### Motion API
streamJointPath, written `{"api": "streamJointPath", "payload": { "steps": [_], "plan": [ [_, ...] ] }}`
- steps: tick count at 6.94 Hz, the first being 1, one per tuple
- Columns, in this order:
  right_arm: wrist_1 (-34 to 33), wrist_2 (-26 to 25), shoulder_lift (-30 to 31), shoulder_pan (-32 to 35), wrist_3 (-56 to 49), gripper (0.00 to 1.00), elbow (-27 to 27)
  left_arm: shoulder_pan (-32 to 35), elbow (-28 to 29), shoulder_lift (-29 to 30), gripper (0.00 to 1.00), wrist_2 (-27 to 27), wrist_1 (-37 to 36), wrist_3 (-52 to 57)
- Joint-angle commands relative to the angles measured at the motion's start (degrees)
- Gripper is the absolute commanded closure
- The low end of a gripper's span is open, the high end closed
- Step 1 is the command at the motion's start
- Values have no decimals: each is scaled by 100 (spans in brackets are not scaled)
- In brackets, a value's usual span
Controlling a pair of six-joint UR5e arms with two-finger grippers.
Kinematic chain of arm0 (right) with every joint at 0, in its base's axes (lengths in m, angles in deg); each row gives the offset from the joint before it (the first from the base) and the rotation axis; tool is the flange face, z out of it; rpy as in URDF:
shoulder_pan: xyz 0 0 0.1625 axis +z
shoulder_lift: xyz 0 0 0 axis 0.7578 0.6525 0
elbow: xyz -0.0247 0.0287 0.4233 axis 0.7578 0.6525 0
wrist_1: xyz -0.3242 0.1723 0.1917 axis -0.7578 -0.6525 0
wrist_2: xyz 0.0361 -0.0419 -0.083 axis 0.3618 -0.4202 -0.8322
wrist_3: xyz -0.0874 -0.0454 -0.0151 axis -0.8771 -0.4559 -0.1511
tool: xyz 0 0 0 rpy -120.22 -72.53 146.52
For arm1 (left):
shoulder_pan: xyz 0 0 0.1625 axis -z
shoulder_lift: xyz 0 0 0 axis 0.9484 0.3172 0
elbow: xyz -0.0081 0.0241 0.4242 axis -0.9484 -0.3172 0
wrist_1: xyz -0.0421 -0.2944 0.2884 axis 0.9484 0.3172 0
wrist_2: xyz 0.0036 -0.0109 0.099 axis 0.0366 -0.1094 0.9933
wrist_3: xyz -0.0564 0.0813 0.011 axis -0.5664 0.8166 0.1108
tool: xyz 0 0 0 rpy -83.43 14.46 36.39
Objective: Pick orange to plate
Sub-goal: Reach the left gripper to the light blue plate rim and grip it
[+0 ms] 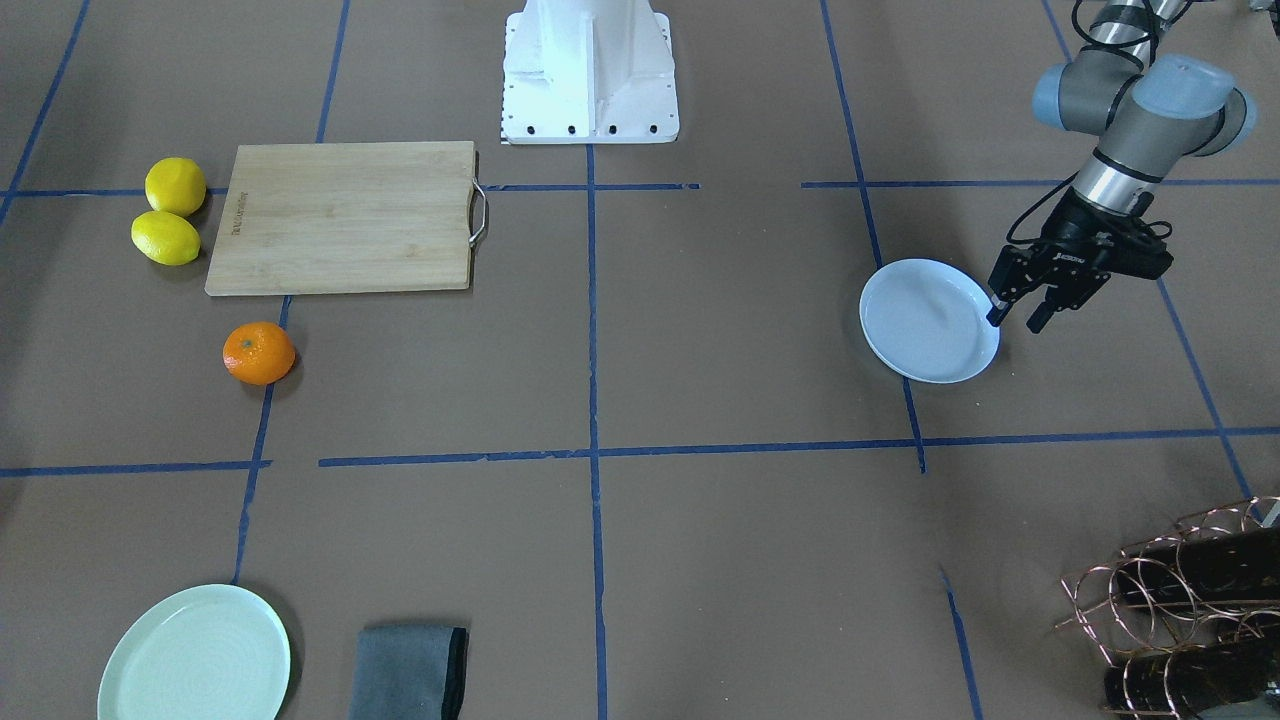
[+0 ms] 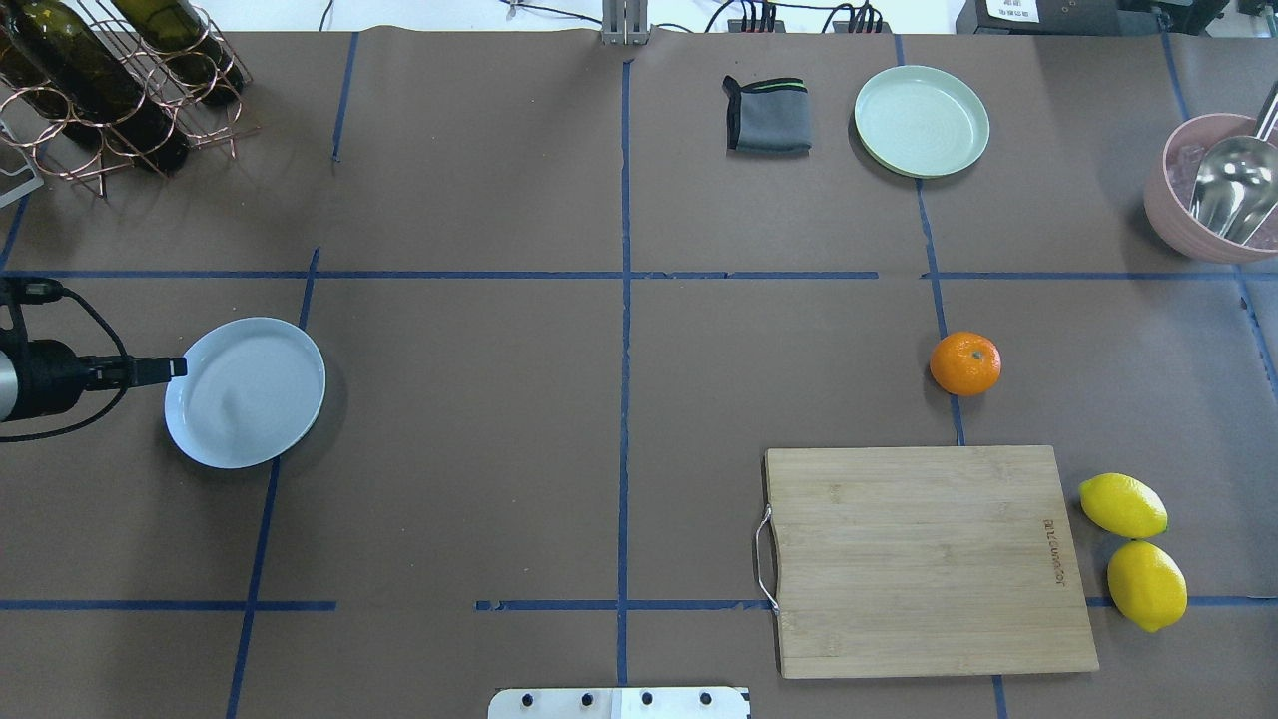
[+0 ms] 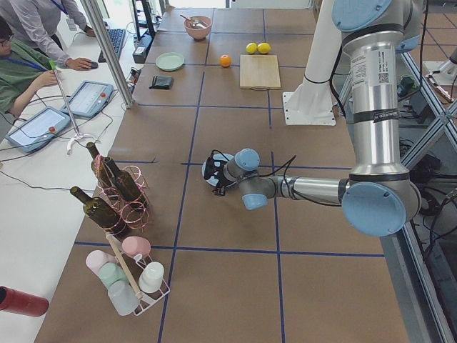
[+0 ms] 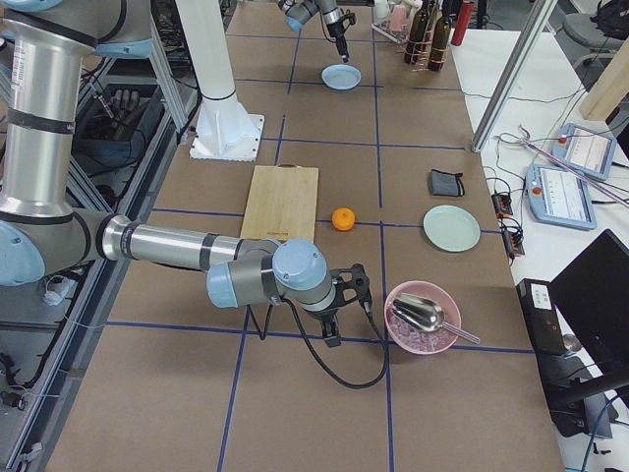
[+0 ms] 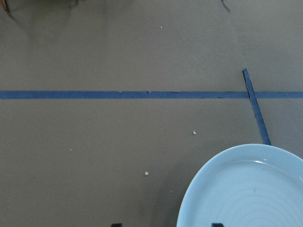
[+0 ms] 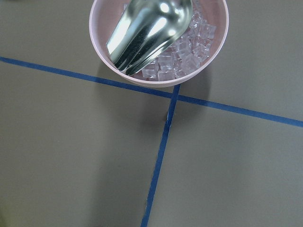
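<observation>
Left black two-finger claw [image 1: 1016, 318] spread open on nothing, low at the rim of the round bluish-white plate [image 1: 930, 320] toward the bench's left end, one fingertip [image 1: 995, 316] right at that rim. Right claw [image 4: 331, 334] pointed down near the bench's right end beside the pink bowl of ice [image 2: 1178, 220] with its metal scoop [image 2: 1233, 190], wide open. Small round bright-orange citrus fruit [image 1: 259, 353] on the brown bench [image 1: 700, 330], well apart from the plate, just off the far edge of the pale wooden cutting board [image 1: 345, 215], two yellow lemons [image 1: 175, 186] at the board's right end
</observation>
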Motion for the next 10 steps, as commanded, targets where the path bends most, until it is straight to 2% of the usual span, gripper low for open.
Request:
{"api": "streamJointPath", "payload": {
  "steps": [1,2,3,5,7,8,9,10],
  "plan": [
    [-8,-3,0,0,8,0,9,-170,259,241,47,173,15,-101],
    [0,-3,0,0,8,0,9,-179,260,241,90,165,15,-101],
    [-8,-12,0,0,8,0,18,-179,208,233,100,147,23,-49],
    [0,-12,0,0,8,0,18,-153,-63,224,100,104,6,-31],
    [1,-12,0,0,-1,0,18,-126,-870,250,100,-273,-291,-57],
    [1,-12,-9,0,8,0,9,-152,-1048,476,100,-249,-432,-110],
    [1,-12,-9,0,8,0,9,-161,-928,1053,100,-118,-503,-119],
    [1,-12,-9,0,8,0,9,-170,-605,1972,100,171,-930,-119]
  ]
}}
